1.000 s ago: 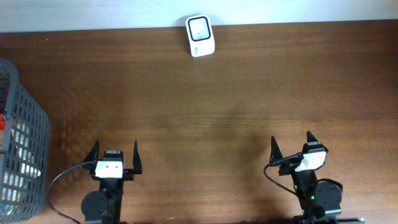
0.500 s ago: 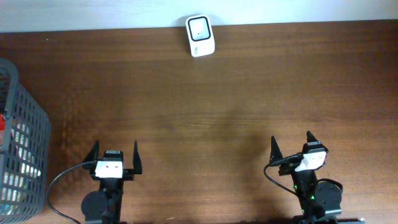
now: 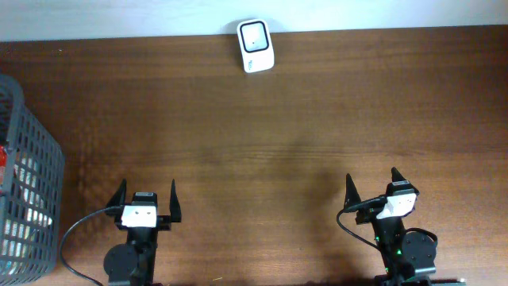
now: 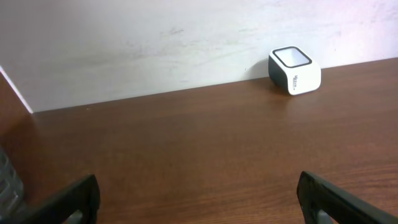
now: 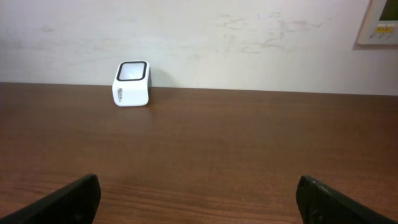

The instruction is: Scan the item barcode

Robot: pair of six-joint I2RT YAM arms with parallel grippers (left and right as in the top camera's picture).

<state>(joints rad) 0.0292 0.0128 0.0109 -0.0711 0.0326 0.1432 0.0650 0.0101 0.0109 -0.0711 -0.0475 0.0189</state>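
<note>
At the far edge of the brown wood-grain table [image 3: 254, 143], against the pale wall [image 5: 199, 37], a little left of centre: small white scanner [image 3: 255, 46], boxy with rounded corners, smooth plastic, dark-rimmed pale window on the top face. Long axis running near to far, far end leaning slightly left; window facing up. At the left edge, grey mesh basket [image 3: 32, 159] with white and red contents [image 3: 24, 179], too hidden to identify. Along the near edge, left gripper [image 3: 147, 187] and right gripper [image 3: 371, 176], black pointed fingers spread wide, holding nothing, well apart from the scanner.
</note>
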